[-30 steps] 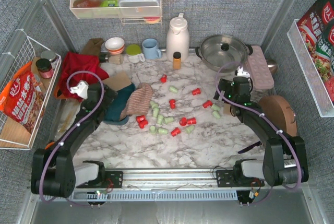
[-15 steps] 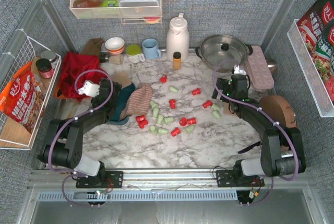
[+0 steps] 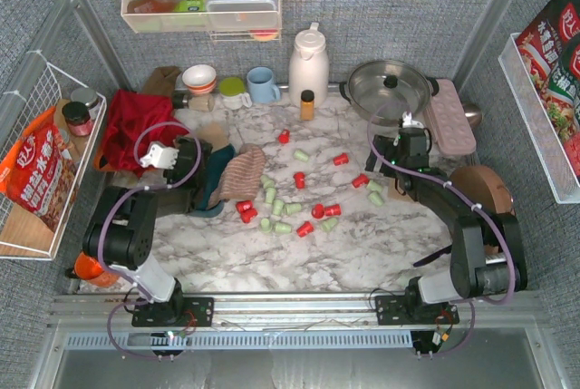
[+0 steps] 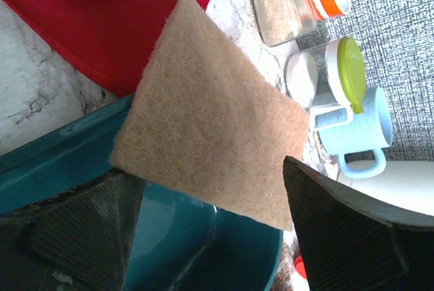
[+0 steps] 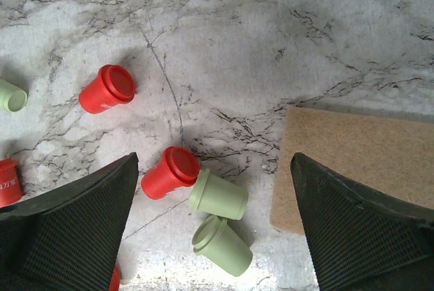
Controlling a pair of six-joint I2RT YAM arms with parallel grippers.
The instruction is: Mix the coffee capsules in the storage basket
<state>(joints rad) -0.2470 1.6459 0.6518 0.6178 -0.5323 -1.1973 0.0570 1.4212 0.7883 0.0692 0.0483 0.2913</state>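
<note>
Left gripper [image 4: 210, 233]: jaws wide, nothing between them, poised over the storage basket [image 4: 54, 169]
Storage basket: directly beneath the left fingers, a tan scouring pad [image 4: 210, 121] lying across its far rim
Right gripper [image 5: 213, 196]: jaws wide and empty
Coffee capsules [image 5: 169, 172]: one red and two green bunched just below the right jaws, more beyond one finger, all on the marble table [image 5: 271, 47]
Risk, left: closing here would likely pinch the pad, not the basket wall
Risk, right: bunched pods may be caught in pairs, or squirt away and roll

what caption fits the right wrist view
Open right pincer above red and green coffee capsules, a tan pad beside them
</note>
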